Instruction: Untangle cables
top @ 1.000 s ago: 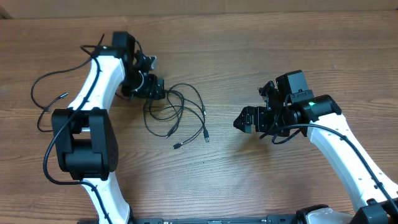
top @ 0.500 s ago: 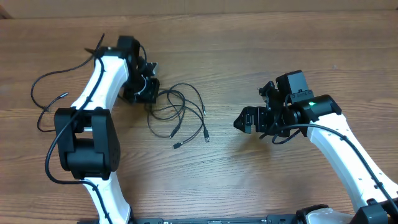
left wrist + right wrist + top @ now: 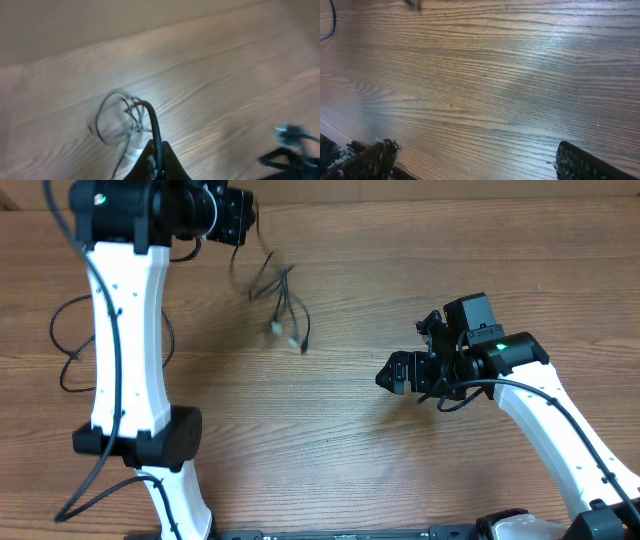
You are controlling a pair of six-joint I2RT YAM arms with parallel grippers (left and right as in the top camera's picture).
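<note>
From above, the left arm [image 3: 125, 310] stretches up toward the far left corner of the wooden surface [image 3: 400, 470], with its jaws at the top edge of the view. The cables [image 3: 278, 295] trail from those jaws in a blurred black bunch, down and to the right. Two pale plug ends [image 3: 275, 328] show at the bottom of the bunch. The blur hides whether any part of the bunch touches the surface. A loose loop of black wire [image 3: 62, 345] lies at the left edge, beside the left arm. The right arm [image 3: 540, 405] reaches in from the lower right. Its jaws are low over bare wood right of centre, well apart from the cables and pointing toward them. In the left wrist view, the jaws are together at the bottom centre, clamped on one black cable [image 3: 152, 125]. That cable rises from them and curves over to the left. Beyond it the rest of the bunch shows as smeared loops [image 3: 111, 122] against the wood. A dark blurred shape [image 3: 290, 150] sits at the lower right, too smeared to identify. In the right wrist view, the jaws stand wide apart at the two bottom corners, with only bare wood grain between them. A short stretch of black cord [image 3: 327, 25] curves across the top left corner.
</note>
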